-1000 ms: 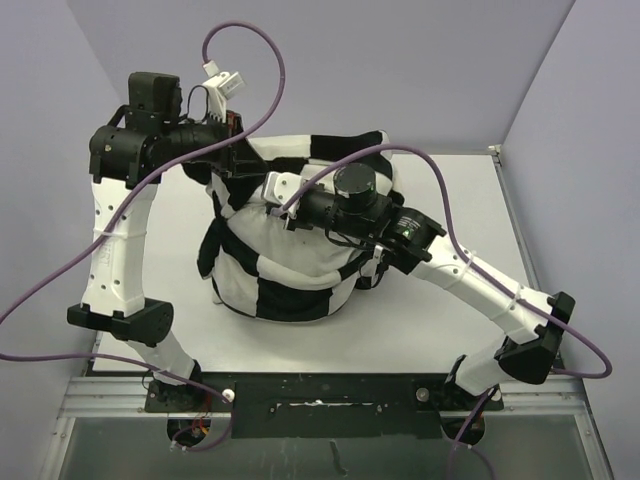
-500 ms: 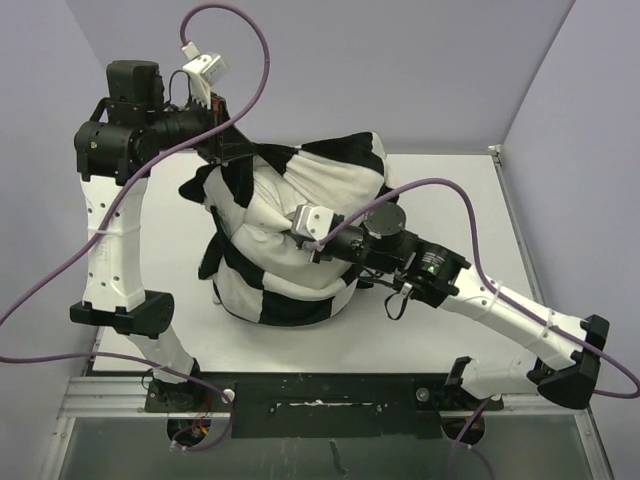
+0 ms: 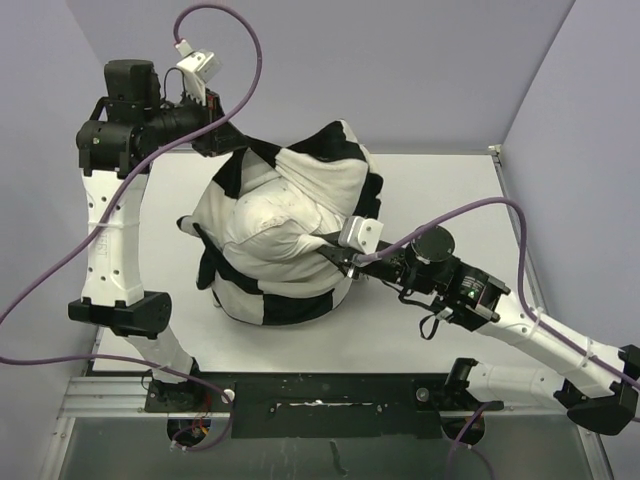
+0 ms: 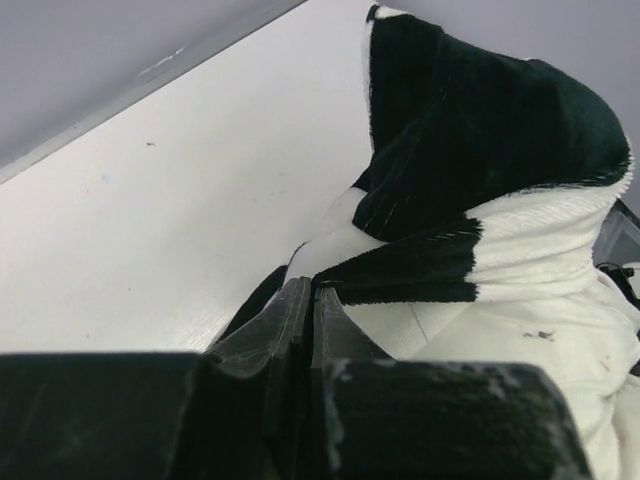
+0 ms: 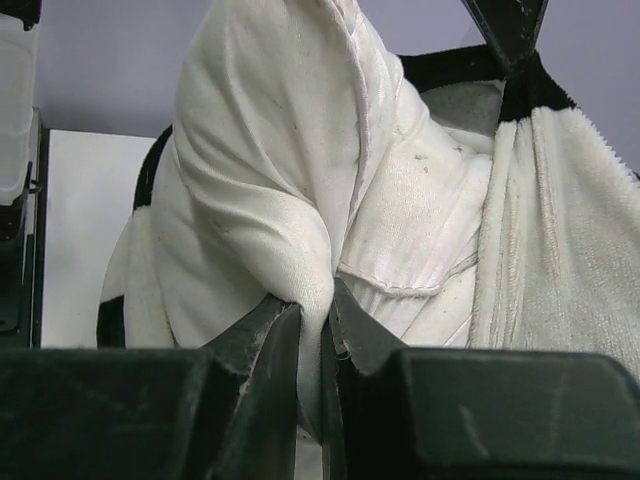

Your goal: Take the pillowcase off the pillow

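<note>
Pulled back, right gripper pinches pillow; left gripper clamps pillowcase above table.

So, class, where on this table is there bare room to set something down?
Widest bare patch: the far right of the table, between the pillowcase and the right edge. A narrower strip lies between it and the near edge. Crowded: the middle, where the left gripper pinches the pillowcase and the right gripper the pillow.

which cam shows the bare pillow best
Top external: the pillow bulges from the pillowcase, its whole exposed side in view. Right wrist shows a broad stretch of it above the right fingers; left wrist mostly pillowcase, a sliver of pillow.
</note>
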`<state>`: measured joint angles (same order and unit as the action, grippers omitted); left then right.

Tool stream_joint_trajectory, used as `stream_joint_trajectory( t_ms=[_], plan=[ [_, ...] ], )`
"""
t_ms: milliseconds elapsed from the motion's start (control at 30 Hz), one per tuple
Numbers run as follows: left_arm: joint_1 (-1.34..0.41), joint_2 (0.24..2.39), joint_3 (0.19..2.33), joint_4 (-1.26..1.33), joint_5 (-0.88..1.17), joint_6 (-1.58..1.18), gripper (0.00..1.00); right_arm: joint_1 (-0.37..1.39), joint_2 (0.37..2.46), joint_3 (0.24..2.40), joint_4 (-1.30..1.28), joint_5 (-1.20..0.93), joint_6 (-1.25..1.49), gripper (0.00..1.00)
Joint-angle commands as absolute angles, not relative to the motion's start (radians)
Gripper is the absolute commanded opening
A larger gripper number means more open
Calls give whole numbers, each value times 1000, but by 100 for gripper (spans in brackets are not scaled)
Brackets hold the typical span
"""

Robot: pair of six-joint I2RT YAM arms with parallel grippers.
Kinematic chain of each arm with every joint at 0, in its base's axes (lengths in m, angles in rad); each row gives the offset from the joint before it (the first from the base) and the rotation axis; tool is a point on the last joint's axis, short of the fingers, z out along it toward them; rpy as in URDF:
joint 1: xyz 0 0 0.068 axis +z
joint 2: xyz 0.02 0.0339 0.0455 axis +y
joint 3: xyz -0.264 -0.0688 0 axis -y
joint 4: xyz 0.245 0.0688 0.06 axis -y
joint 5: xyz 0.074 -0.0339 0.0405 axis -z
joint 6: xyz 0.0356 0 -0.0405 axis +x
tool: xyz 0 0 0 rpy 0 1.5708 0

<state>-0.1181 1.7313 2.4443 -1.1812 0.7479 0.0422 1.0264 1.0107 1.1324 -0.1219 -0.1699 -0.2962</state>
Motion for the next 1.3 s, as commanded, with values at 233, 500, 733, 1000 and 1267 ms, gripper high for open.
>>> stream_joint_trajectory(
  t_ms=[233,500,733,1000,1267],
  plan=[
    [-164,1677,2056,-724,486,34,0,1068,1095,1225,39,-471,-32,0],
    [-226,1748,2199,-766,634,-48,92,1191,1413,1505,-98,-477,-72,0],
    [118,1823,2679,-975,871,-39,98,931,1305,1387,4,-318,47,0],
    [221,1560,2391,-1027,1131,335,98,906,1384,1471,-32,-352,25,0],
    [12,1414,2210,-1261,1171,773,98,923,1456,1551,-79,-425,19,0]
  ],
)
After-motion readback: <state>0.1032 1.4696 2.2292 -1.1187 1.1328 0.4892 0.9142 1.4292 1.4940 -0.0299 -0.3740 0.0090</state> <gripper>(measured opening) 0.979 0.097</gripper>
